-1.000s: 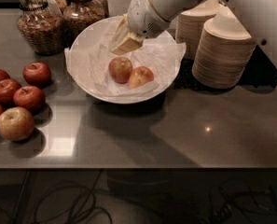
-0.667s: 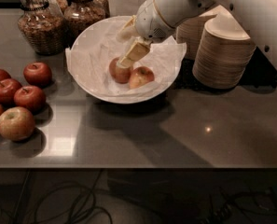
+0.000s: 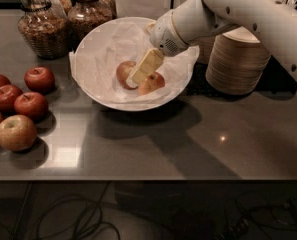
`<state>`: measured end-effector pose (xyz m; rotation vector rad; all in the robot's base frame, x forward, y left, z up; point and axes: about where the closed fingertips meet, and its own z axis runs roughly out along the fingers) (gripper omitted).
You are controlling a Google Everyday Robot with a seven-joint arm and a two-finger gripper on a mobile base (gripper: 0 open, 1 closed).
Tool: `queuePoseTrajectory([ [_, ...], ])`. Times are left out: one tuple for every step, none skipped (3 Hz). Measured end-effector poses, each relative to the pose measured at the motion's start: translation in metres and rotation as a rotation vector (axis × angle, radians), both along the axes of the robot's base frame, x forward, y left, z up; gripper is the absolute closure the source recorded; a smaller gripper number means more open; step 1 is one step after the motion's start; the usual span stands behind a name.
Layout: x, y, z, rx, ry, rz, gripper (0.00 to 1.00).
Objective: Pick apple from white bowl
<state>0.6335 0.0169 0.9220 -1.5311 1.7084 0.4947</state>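
The white bowl [image 3: 103,91] lined with crinkled white paper stands at the table's back middle. Two apples lie in it. The orange-red apple [image 3: 123,73] is on the left and a paler yellow-pink apple [image 3: 153,83] touches it on the right. My gripper [image 3: 138,75] reaches down into the bowl from the upper right. Its beige tip is low between the two apples, against the right side of the orange-red apple and partly covering it.
Several darker red apples [image 3: 32,104] and one paler apple [image 3: 16,132] lie at the table's left. Glass jars [image 3: 38,26] stand at the back left. Stacked beige bowls [image 3: 238,61] stand right of the white bowl, under my arm [image 3: 248,14].
My gripper has come slightly down and forward from just above and behind the apples in the bowl, ending between the two apples. The apples have not moved.
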Motion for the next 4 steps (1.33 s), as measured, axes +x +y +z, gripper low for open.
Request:
queuePoseTrajectory([
  [0.000, 0.005, -0.007, 0.032, 0.054, -0.055, 0.00],
  [0.000, 0.011, -0.012, 0.039, 0.089, -0.082, 0.00],
  [0.000, 0.016, -0.022, 0.010, 0.113, -0.088, 0.00],
  [0.002, 0.018, -0.041, -0.029, 0.147, -0.078, 0.00],
])
